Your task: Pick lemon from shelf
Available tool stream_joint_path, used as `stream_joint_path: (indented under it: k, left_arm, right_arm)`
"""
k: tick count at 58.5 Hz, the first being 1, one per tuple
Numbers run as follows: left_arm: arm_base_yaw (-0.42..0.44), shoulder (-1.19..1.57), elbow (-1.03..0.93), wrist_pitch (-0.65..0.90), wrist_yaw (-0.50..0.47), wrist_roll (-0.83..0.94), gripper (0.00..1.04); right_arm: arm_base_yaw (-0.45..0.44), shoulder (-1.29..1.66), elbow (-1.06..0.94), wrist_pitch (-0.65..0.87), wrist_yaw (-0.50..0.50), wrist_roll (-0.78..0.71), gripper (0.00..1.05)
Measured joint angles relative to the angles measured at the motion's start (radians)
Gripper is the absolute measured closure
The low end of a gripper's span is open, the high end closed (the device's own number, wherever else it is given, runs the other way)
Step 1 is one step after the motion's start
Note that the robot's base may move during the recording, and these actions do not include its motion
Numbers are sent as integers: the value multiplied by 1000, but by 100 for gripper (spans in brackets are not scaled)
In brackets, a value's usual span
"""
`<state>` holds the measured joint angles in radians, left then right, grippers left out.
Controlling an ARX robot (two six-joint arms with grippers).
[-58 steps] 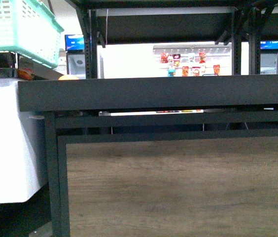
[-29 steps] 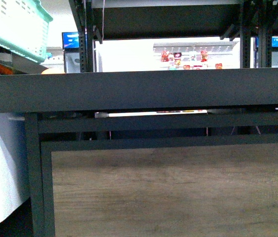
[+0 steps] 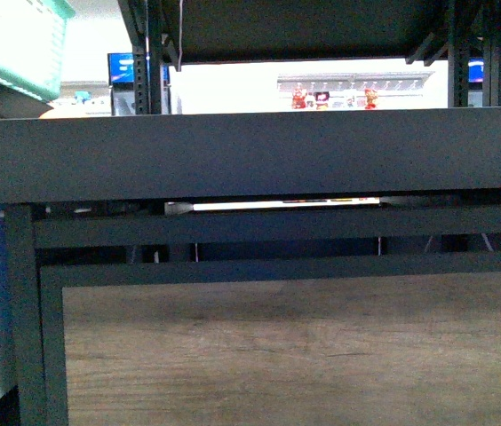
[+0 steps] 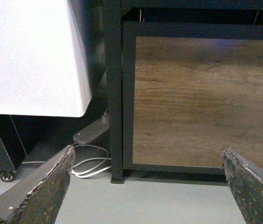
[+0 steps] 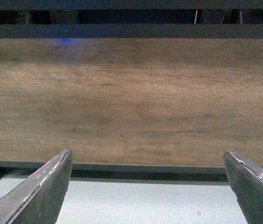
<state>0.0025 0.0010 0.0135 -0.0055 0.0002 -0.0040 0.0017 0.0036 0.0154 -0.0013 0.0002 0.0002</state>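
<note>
From the front, the shelf (image 3: 250,160) fills the frame. The dark front wall of its tray hides whatever lies inside, so the lemon cannot be made out. Below the tray is one wood-look panel (image 3: 304,346), cut off at the bottom and right. A teal basket (image 3: 11,44) is cropped at the upper left corner. Perforated posts (image 3: 141,62) rise at both sides, and small red bottles (image 3: 335,96) on a far, overexposed white wall are too blurred to count. At the left wrist, the left gripper (image 4: 147,150) shows two worn fingers spread wide with nothing between them. It faces the panel, one black leg, a white cabinet (image 4: 29,51), a power strip (image 4: 90,133) with a looped white cable (image 4: 92,165), one caster (image 4: 6,176) and the grey floor (image 4: 169,196). At the right wrist, the right gripper (image 5: 147,152) is likewise spread wide and empty, facing only panel and floor.
</note>
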Motion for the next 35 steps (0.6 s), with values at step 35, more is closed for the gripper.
stream_joint_path:
  k: [35]
  left_arm:
    - [0,0,0,0,0,0,8]
  right_arm:
    - [0,0,0,0,-1,0,7]
